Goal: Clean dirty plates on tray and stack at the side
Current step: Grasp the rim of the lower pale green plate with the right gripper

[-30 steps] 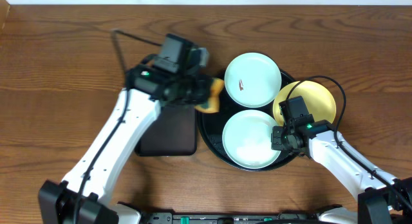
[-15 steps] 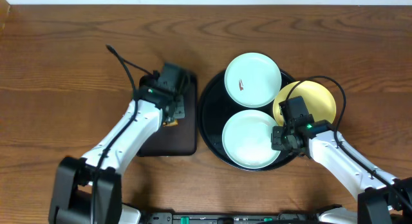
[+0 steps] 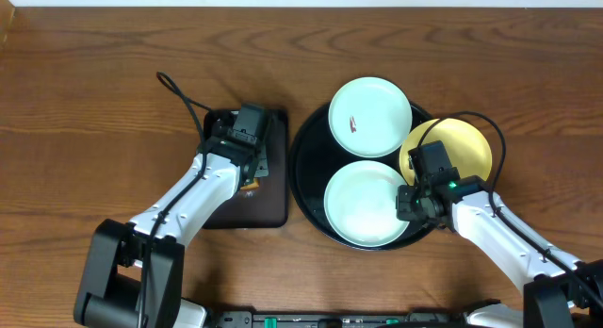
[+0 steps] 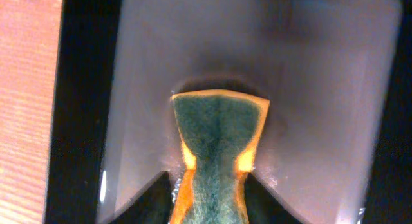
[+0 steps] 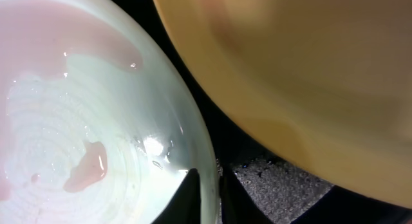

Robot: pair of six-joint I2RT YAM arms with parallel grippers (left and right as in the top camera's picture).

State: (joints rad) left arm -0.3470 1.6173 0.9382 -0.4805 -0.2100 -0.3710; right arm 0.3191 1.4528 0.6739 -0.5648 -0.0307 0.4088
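Three plates lie on the round black tray (image 3: 306,168). The far mint plate (image 3: 369,117) carries a small brown smear. The near mint plate (image 3: 363,204) is wet and glossy (image 5: 77,121). The yellow plate (image 3: 462,144) sits at the tray's right edge and overhangs its rim. My right gripper (image 3: 407,201) is shut on the near mint plate's right rim, one finger on each side (image 5: 209,198). My left gripper (image 3: 250,177) is over the small rectangular tray, its jaws pressed against a green-and-orange sponge (image 4: 219,134) that rests on that tray.
The small rectangular black tray (image 3: 268,210) lies left of the round tray, with wet streaks on its floor (image 4: 322,89). Bare wooden table (image 3: 94,102) spreads to the left and far side. A black cable (image 3: 179,90) loops behind the left arm.
The left arm has carried the sponge from the round tray's left edge over to the small rectangular tray and set it down there. The right arm keeps its hold on the plate.
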